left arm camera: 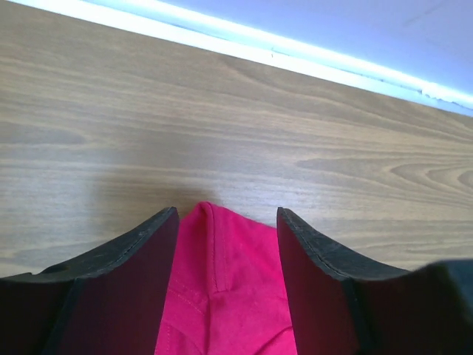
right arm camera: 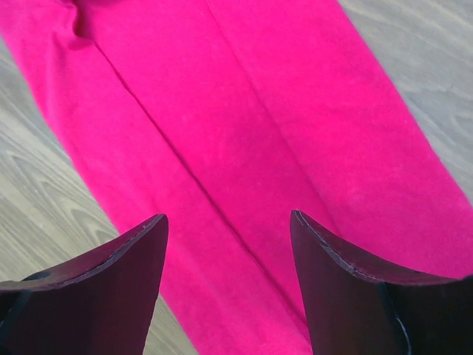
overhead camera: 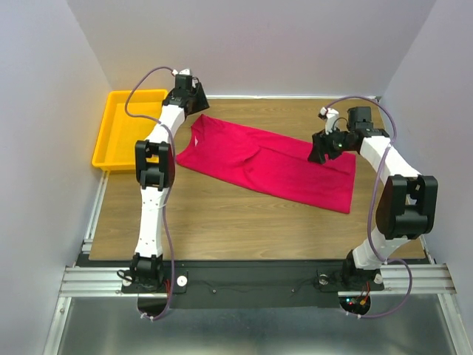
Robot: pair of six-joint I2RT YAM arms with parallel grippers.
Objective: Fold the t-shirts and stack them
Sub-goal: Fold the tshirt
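**Crosswise fold pending.** The crimson-red short-sleeved t-shirt of thin fabric (overhead camera: pixel 266 163) lies flat on the wooden tabletop (overhead camera: pixel 222 222) as a long band, apparently already narrowed lengthwise. The left gripper (left arm camera: pixel 228 214) stands wide, with the band's corner lying loose below its jaws. The right gripper (right arm camera: pixel 229 218), equally wide, hovers with the band's opposite end directly beneath it. The next move probably calls for pinching an end and carrying it across.

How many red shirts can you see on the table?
1. The red t-shirt lies stretched out flat across the middle of the wooden table, to the right of the yellow tray. No other shirt shows, though one could hide underneath.
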